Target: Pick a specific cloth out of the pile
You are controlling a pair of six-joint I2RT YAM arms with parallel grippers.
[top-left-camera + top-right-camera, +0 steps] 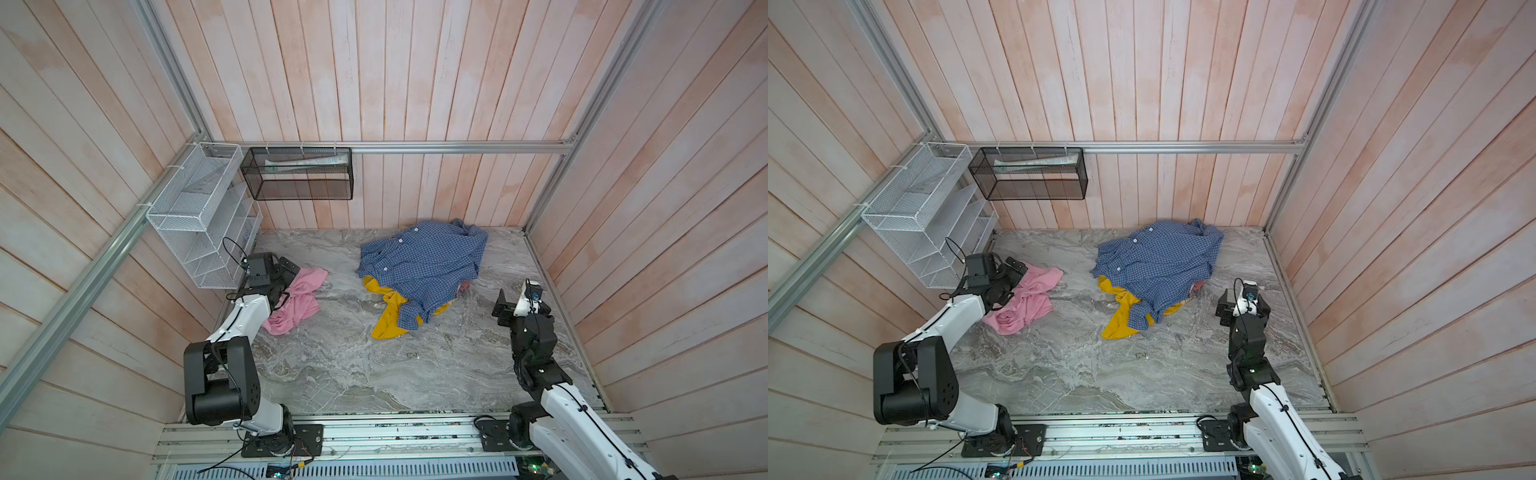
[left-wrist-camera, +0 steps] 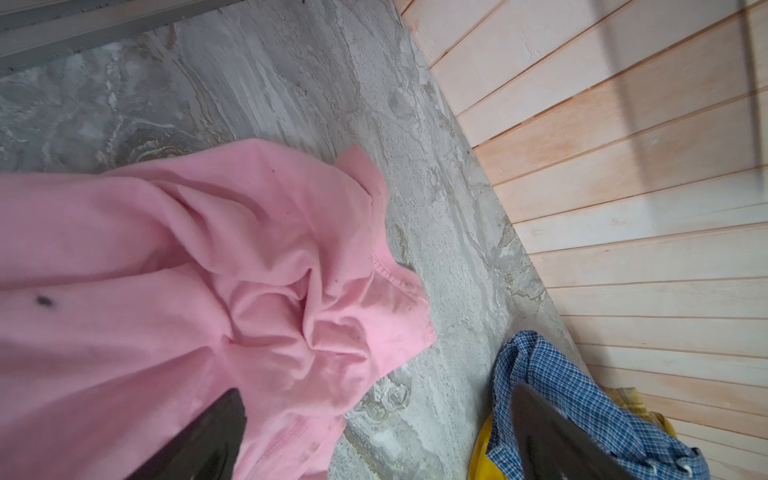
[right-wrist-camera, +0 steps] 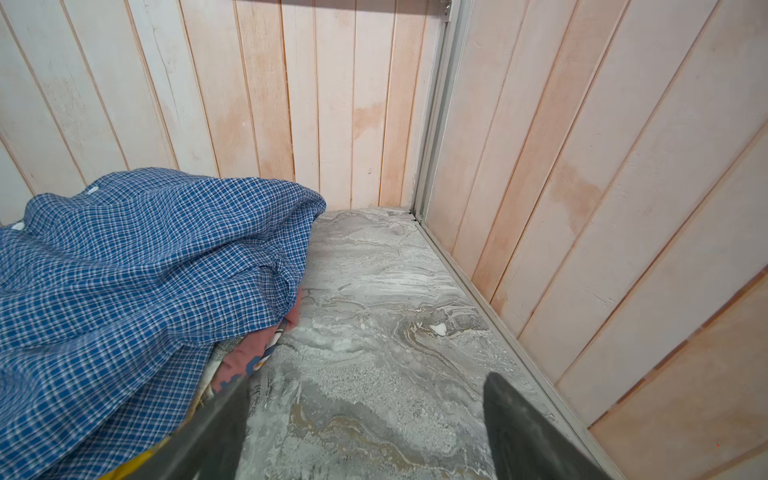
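The cloth (image 1: 297,305) (image 1: 1027,301) is a crumpled light-pink garment. It lies on the marble floor at the left, apart from the pile (image 1: 415,282). The pile is a blue checked shirt (image 1: 424,266) (image 1: 1158,262) spread over a mustard-yellow cloth (image 1: 386,320) (image 1: 1119,320). My left gripper (image 1: 289,281) (image 1: 1013,282) hovers open over the pink cloth's far-left end. In the left wrist view the cloth (image 2: 187,270) fills much of the left half, and the left gripper (image 2: 376,390) grips nothing. My right gripper (image 1: 519,305) (image 3: 370,380) stands open over bare floor, right of the shirt (image 3: 145,270).
A white wire rack (image 1: 199,220) hangs on the left wall close behind the left arm. A black mesh basket (image 1: 297,174) hangs on the back wall. Plank walls enclose three sides. A reddish patterned fabric (image 3: 249,349) peeks from under the shirt's right edge.
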